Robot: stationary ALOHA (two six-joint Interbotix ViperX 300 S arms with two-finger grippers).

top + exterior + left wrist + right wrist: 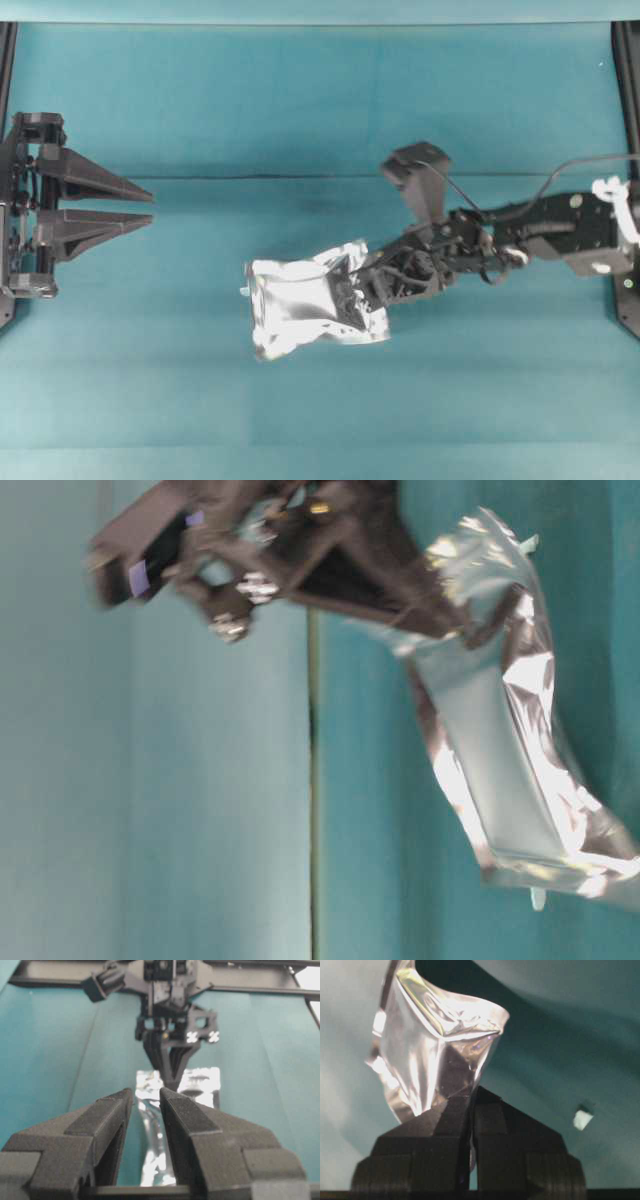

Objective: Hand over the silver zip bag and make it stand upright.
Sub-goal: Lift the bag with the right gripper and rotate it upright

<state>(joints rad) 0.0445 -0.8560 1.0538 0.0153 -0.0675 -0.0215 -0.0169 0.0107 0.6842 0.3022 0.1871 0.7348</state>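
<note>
Right gripper (362,290): clenched on one edge of the bag (305,308), jaws pressed together with foil pinched between them, as seen in the right wrist view.
Bag: gripped at its right edge, body stretched leftward from the jaws; lifted off the worktop (300,100) in the table-level view, roughly over the middle, hanging crumpled and tilted.
Left gripper (148,208): released, jaws partly apart, nothing between them; parked at the worktop's left edge, well apart from the bag, pointed toward it.
Scrap (582,1119): small white piece lying on the worktop near the bag, not part of the job.
Step in hand: pick-up done, hand-over not yet made.
Next move, judged: bag's free left edge to be carried toward the left jaws, held steady and level enough to slip between them, left grip secured before right release.
</note>
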